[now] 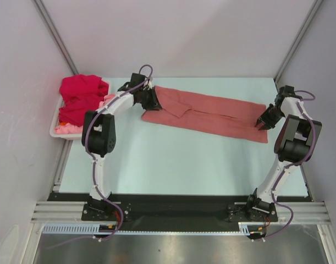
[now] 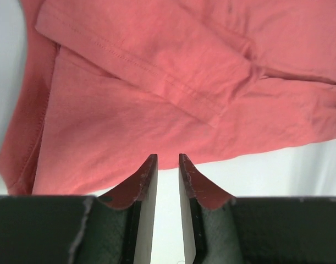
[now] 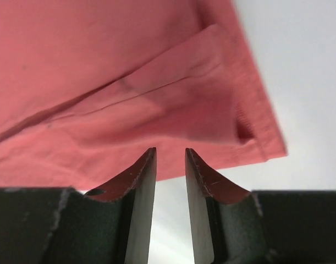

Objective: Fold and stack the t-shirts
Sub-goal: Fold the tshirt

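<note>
Salmon-red cloth t-shirt (image 1: pixel 203 113), folded into a long narrow strip, lies flat on the pale table (image 1: pixel 173 159). Its long axis runs from upper centre of the top view, slightly downhill, to the right jaws. The folded-in sleeve (image 2: pixel 157 60) sits near the left end, so the neck likely points left and the hem right.

The left jaws and right jaws hover at opposite ends, each pair slightly apart with nothing between them and the cloth edge just beyond the tips. Pinching only the top layer, or gripping unevenly, could skew the next fold.

A crimson t-shirt (image 1: pixel 82 91) and a light pink t-shirt (image 1: pixel 69 128) lie in the white plastic basket (image 1: pixel 56 135), upper left.
</note>
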Available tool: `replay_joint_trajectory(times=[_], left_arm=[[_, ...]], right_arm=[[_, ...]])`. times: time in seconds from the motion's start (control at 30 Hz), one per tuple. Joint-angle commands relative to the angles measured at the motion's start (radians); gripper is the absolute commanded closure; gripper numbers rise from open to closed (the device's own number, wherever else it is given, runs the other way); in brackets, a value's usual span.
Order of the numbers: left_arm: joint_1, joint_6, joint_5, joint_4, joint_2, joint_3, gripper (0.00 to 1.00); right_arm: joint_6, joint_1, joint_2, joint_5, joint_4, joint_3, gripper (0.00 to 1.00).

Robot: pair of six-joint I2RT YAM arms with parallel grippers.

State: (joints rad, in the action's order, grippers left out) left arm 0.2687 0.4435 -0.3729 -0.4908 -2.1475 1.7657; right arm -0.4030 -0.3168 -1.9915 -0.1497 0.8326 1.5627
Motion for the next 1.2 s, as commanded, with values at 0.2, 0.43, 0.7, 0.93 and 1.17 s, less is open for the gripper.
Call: replay_joint_trajectory(times=[0.2, 0.43, 0.7, 0.93, 1.17], left_arm=[[-0.019, -0.006, 0.017, -0.032, -0.094, -0.003, 0.74], [-0.016, -0.052, 0.043, -0.066, -0.042, -0.031, 0.73], [0.006, -0.046, 0.014, -0.063, 0.032, -0.051, 0.72], [0.006, -0.042, -0.009, -0.063, 0.026, -0.029, 0.73], [0.006, -0.032, -0.027, -0.063, 0.028, -0.040, 0.73]], right_arm=[[0.052, -0.082, -0.026, 0.065, -0.052, -0.108, 0.63], [0.059, -0.087, 0.052, 0.065, -0.036, -0.095, 0.51], [0.067, -0.099, 0.063, 0.024, -0.064, -0.027, 0.43], [0.059, -0.097, -0.059, -0.024, -0.098, 0.092, 0.77], [0.081, -0.096, -0.127, -0.031, -0.095, 0.143, 0.68]])
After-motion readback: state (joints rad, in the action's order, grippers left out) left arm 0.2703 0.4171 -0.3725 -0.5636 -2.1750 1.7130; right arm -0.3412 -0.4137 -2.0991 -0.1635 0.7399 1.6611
